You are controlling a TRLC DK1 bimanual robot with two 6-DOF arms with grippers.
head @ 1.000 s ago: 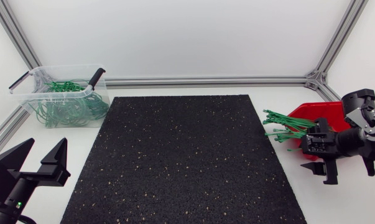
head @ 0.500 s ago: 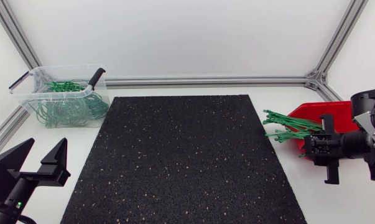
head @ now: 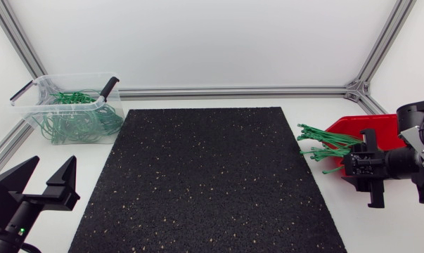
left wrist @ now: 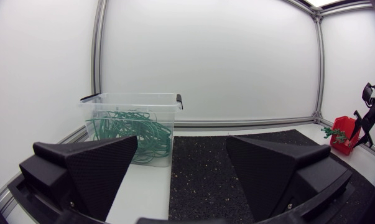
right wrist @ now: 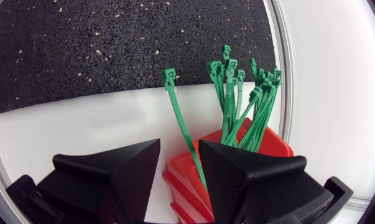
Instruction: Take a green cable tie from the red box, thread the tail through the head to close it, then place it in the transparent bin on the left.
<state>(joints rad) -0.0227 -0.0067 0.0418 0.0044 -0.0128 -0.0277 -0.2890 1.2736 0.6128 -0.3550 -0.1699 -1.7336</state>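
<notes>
While the left gripper (head: 53,160) sits wide open, well apart from the transparent bin (head: 29,91), the right gripper (right wrist: 179,142) hangs over the red box (right wrist: 271,142), jaws narrow around 1 green cable tie (right wrist: 178,109) but seemingly not pinching it. The pick is not yet in hand; next it needs a firm close, then a lift.

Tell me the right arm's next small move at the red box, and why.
Probably close the right tool on the single green tie. The tool stands open above the red box, and that tie runs up through its gap, leaning apart from the bundle. Shutting now would likely catch one tie only.
</notes>
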